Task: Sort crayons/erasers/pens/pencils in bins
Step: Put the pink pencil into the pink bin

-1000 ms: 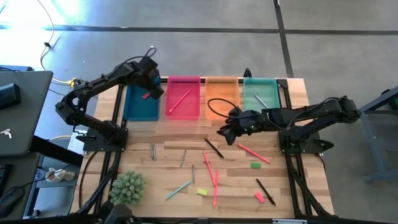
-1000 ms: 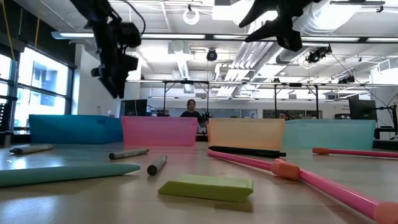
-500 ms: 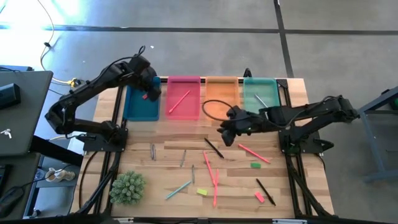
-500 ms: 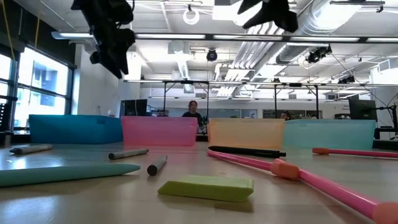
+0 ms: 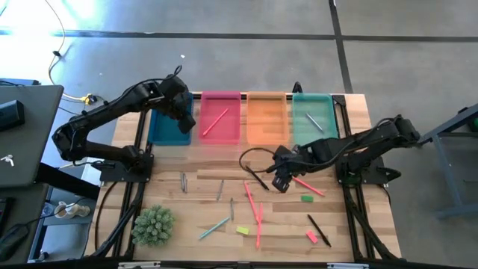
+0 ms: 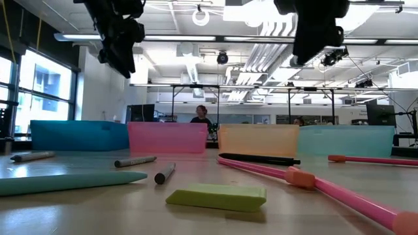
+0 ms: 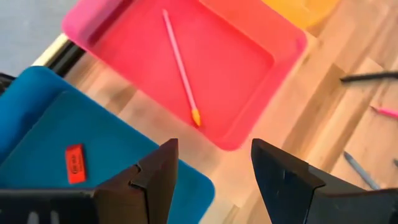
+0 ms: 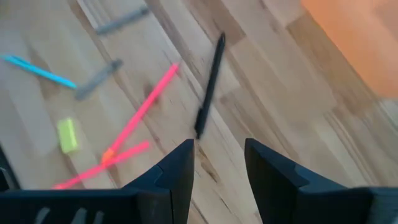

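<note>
My left gripper (image 5: 184, 119) hangs open and empty over the blue bin (image 5: 166, 127), near its right side; it also shows in the left wrist view (image 7: 214, 155). A red eraser (image 7: 75, 163) lies flat in that bin. A pink pencil (image 5: 215, 121) lies in the pink bin (image 5: 221, 101). My right gripper (image 5: 280, 183) is open and empty above the table in front of the orange bin (image 5: 267, 119); it also shows in the right wrist view (image 8: 219, 149), just beside a black pen (image 8: 209, 87) that lies on the wood. A grey crayon (image 5: 314, 121) lies in the teal bin (image 5: 325, 112).
On the wood lie pink pencils (image 5: 304, 184) (image 5: 250, 202), grey crayons (image 5: 184, 181) (image 5: 219, 190), a teal pencil (image 5: 214, 228), a second black pen (image 5: 319, 229), and green (image 5: 306, 199), yellow (image 5: 242, 230) and red (image 5: 311, 236) erasers. A spiky green plant (image 5: 154, 226) stands at the near left.
My right gripper has gone from in front of the orange bin toward the table's near edge, to just beside the black pen. My left gripper has shifted a little toward the near edge over the blue bin.
</note>
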Controlling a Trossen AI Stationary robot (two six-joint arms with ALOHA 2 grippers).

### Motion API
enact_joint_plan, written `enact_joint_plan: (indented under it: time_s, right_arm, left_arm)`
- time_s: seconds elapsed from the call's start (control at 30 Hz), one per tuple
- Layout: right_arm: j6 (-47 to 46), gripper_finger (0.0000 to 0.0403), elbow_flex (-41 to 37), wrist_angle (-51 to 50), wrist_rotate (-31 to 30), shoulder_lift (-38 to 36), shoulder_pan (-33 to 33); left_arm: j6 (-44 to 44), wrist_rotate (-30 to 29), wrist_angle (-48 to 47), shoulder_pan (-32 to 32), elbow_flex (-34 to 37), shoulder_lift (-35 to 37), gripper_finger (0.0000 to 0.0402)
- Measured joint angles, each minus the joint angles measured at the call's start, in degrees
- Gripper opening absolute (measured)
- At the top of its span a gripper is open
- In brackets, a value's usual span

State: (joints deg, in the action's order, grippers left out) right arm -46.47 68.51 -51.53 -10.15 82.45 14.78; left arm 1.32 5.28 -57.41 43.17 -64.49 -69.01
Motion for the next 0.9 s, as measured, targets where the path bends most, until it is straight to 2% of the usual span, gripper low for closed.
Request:
enact_joint_plan:
  time_s: [0.17, 0.33, 0.57, 0.9]
  right_arm:
    - [-0.3, 0.0135, 0.0, 0.4, 0.0, 3.0, 0.4]
    - [-4.8, 0.0135, 0.0, -0.4, 0.3, 7.6, 0.4]
    - [-4.7, 0.0135, 0.0, -4.0, 2.6, 13.5, 1.1]
    - [-6.0, 0.0135, 0.0, -11.4, 1.7, 14.8, 0.9]
  left_arm:
    - [0.0, -0.1, -1.2, -3.1, 0.0, 0.0, 0.0193]
    - [-1.4, -0.2, -2.8, -5.7, 0.0, 0.0, 0.0193]
    - [-1.5, -0.8, -3.0, -7.9, 0.0, 0.0, 0.0193]
    - [-1.6, -0.8, -2.9, -8.4, 0.0, 0.0, 0.0193]
